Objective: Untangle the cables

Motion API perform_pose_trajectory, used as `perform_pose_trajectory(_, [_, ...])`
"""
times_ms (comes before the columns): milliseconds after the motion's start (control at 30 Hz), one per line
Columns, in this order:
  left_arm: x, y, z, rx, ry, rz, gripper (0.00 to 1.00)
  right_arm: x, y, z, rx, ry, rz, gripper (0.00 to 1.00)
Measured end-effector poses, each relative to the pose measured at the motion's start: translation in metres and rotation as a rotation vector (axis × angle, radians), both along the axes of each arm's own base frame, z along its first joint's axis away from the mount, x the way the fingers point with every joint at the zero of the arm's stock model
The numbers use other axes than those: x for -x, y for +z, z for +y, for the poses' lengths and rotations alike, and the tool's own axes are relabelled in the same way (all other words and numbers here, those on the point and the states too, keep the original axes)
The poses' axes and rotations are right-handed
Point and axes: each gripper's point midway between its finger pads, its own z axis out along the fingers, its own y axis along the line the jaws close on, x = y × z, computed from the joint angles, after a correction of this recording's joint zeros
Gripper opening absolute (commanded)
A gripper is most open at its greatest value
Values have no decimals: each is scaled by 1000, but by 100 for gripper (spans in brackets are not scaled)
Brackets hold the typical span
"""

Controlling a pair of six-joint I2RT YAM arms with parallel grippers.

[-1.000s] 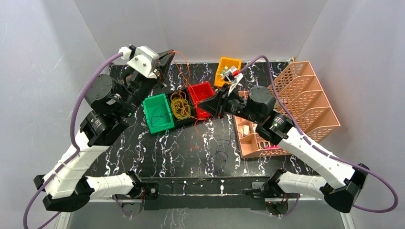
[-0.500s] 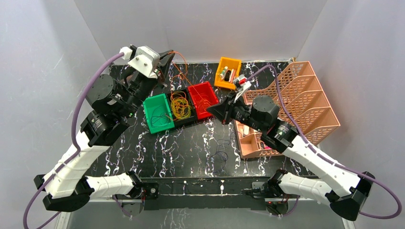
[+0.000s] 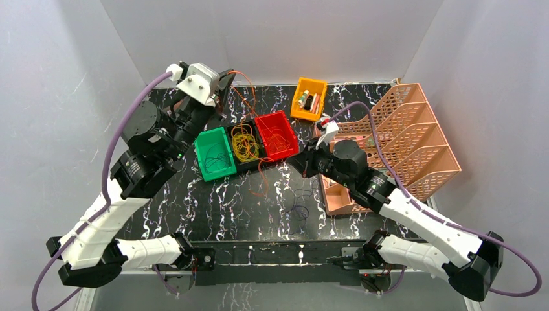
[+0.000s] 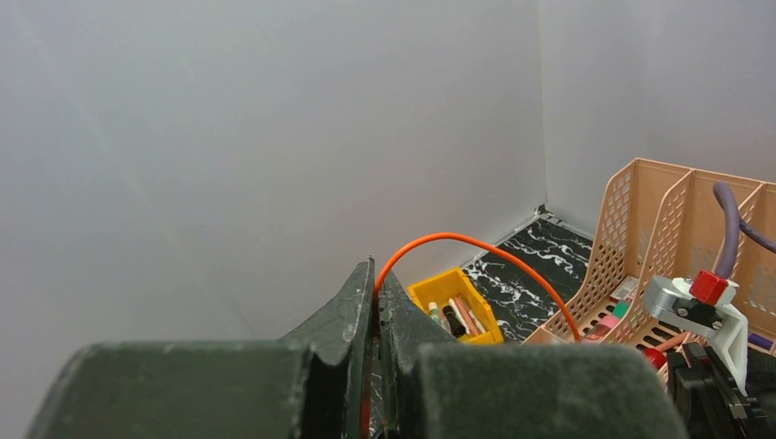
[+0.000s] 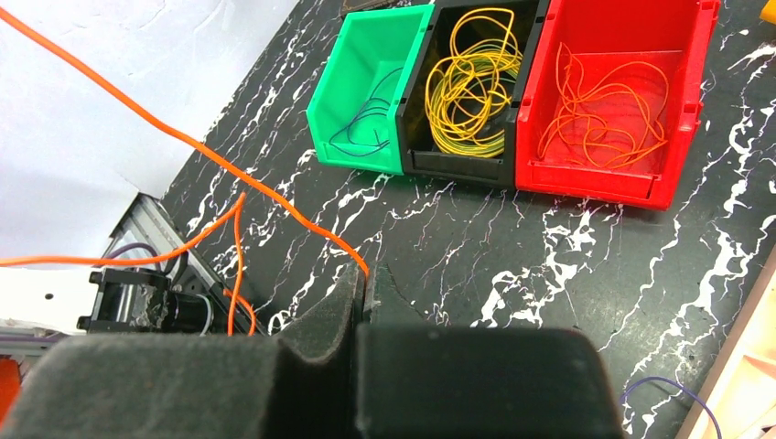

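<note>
My left gripper (image 4: pixel 376 285), eleven o'clock from the bins (image 3: pixel 219 176), is clamped on the orange wire (image 5: pixel 183 139). My right gripper (image 5: pixel 364 279), at four o'clock, pinches it too.

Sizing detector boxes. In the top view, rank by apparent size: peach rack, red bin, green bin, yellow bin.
1. Peach rack, clearly largest.
2. Red bin and green bin: about alike, so unranked.
3. Yellow bin, smallest, though it sits farther from the camera.

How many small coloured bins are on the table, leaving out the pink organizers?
4. The green bin, black bin and red bin sit side by side mid-table; the yellow bin stands apart at the far edge. None seems hidden.
</note>
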Motion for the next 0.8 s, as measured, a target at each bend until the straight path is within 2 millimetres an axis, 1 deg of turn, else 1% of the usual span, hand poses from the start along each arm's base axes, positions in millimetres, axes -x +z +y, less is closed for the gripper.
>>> perform_pose_trajectory(100, [-1, -2, 1, -5, 7, 6, 0, -1, -3, 0, 1, -4, 4, 0])
perform_pose_trajectory(200, [-2, -6, 1, -17, 16, 15, 0, -1, -5, 0, 6, -6, 7, 8])
perform_pose_trajectory(233, [-3, -6, 1, -17, 17, 15, 0, 0, -6, -1, 4, -5, 4, 13])
perform_pose_trajectory(267, [-3, -8, 1, -20, 18, 18, 0, 1, -6, -1, 2, -2, 1, 20])
perform_pose_trajectory(300, [-3, -9, 1, -23, 18, 20, 0, 2, -6, -2, 1, 3, -7, 30])
perform_pose_trajectory(333, [-4, -10, 0, -25, 18, 21, 0, 5, -5, -5, 0, 8, -19, 35])
perform_pose_trajectory(400, [-5, -12, 0, -26, 21, 22, 0, 11, 1, -11, -8, 20, -53, 50])
perform_pose_trajectory(433, [-5, -12, -1, -26, 22, 24, 0, 13, 6, -14, -17, 26, -75, 54])
perform_pose_trajectory(467, [-7, -14, -3, -26, 20, 28, 0, 18, 17, -19, -33, 34, -116, 56])
perform_pose_trajectory(500, [-10, -17, -6, -30, 21, 35, 0, 22, 28, -25, -52, 36, -159, 57])
perform_pose_trajectory(533, [-14, -22, -10, -38, 24, 43, 0, 24, 35, -28, -63, 35, -182, 58])
perform_pose_trajectory(567, [-20, -31, -15, -54, 34, 59, 0, 24, 42, -35, -71, 18, -212, 59])
perform_pose_trajectory(600, [-31, -44, -25, -83, 45, 84, 0, 24, 44, -38, -72, 3, -220, 59])
perform_pose_trajectory(633, [-40, -58, -34, -117, 53, 109, 0, 22, 40, -43, -60, -20, -215, 60])
perform_pose_trajectory(700, [-60, -87, -56, -186, 58, 156, 0, 20, 29, -47, -35, -43, -194, 61])
perform_pose_trajectory(733, [-74, -105, -69, -226, 62, 182, 0, 20, 13, -53, -5, -67, -164, 63])
perform_pose_trajectory(767, [-81, -115, -76, -250, 62, 198, 0, 20, 8, -55, 6, -72, -153, 63])
perform_pose_trajectory(800, [-84, -117, -78, -255, 63, 202, 0, 21, 6, -56, 6, -76, -151, 64])
